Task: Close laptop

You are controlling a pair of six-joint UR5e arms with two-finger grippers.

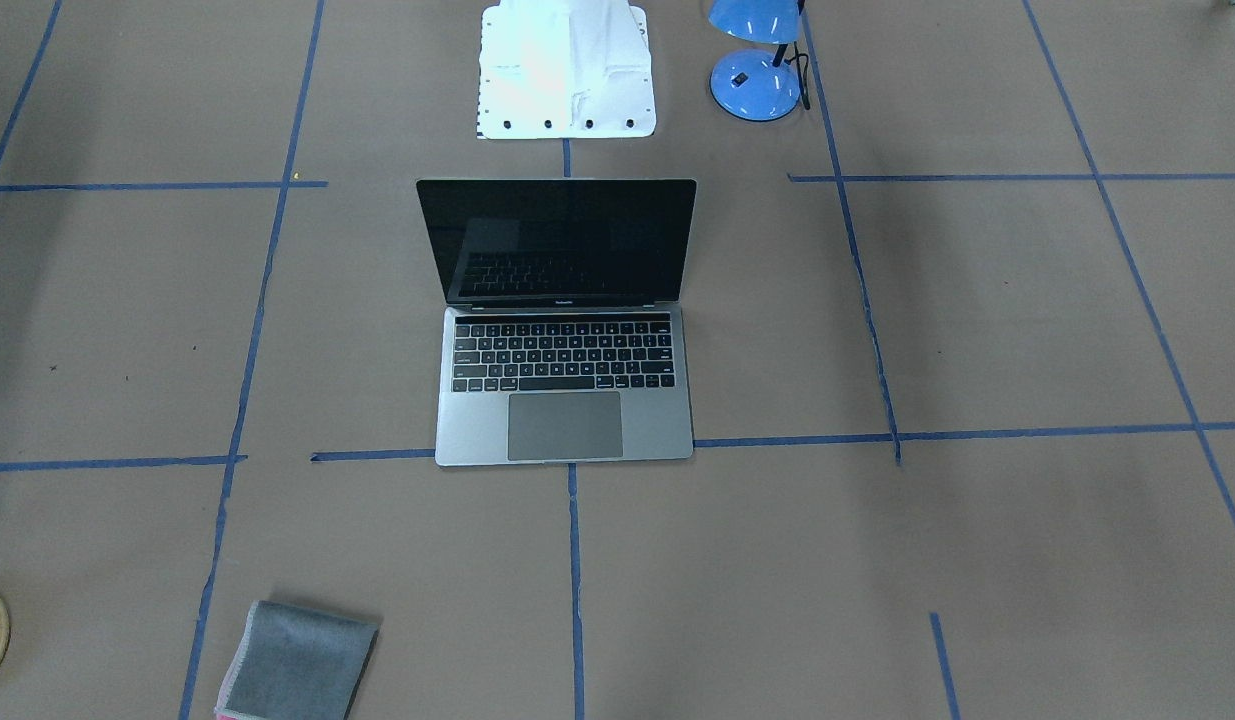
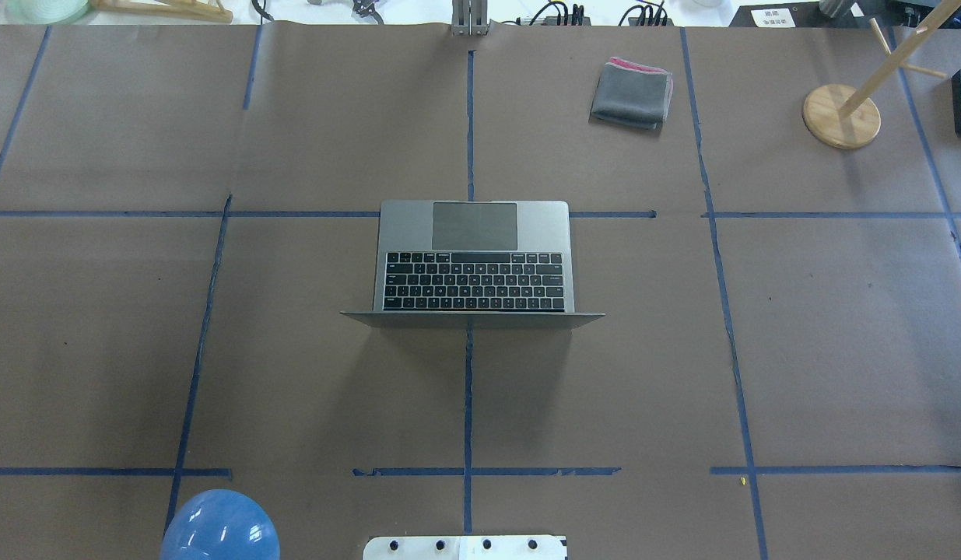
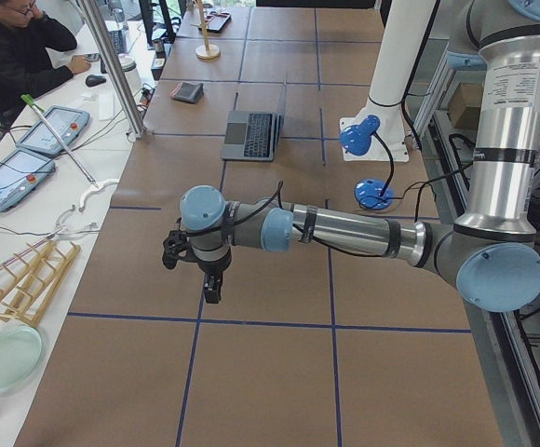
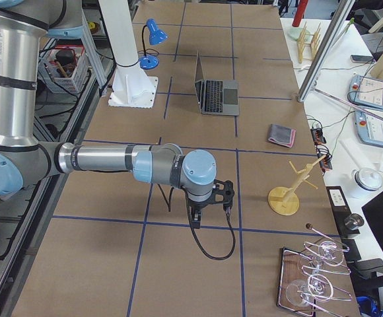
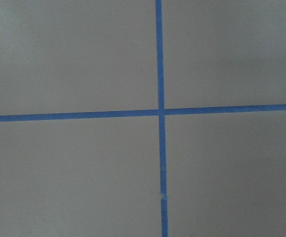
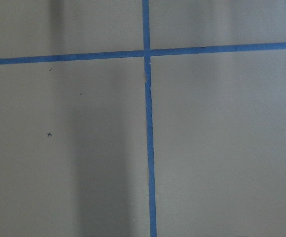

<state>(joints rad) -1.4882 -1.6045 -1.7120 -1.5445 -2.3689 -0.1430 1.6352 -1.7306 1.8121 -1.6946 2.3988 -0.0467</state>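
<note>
The space-grey laptop (image 1: 564, 428) stands open in the middle of the table, its black screen (image 1: 562, 240) upright and dark. It also shows in the overhead view (image 2: 474, 233), with the lid edge toward the robot. It appears small in the left view (image 3: 251, 135) and the right view (image 4: 216, 96). My left gripper (image 3: 212, 284) hangs over bare table far from the laptop. My right gripper (image 4: 198, 214) hangs likewise at the other end. I cannot tell whether either is open or shut. Both wrist views show only brown paper and blue tape.
A blue desk lamp (image 1: 755, 85) stands by the white robot base (image 1: 567, 70). A folded grey cloth (image 2: 632, 93) lies beyond the laptop toward the robot's right. A wooden stand (image 2: 842, 117) is at the far right. Operators' tables border the far edge.
</note>
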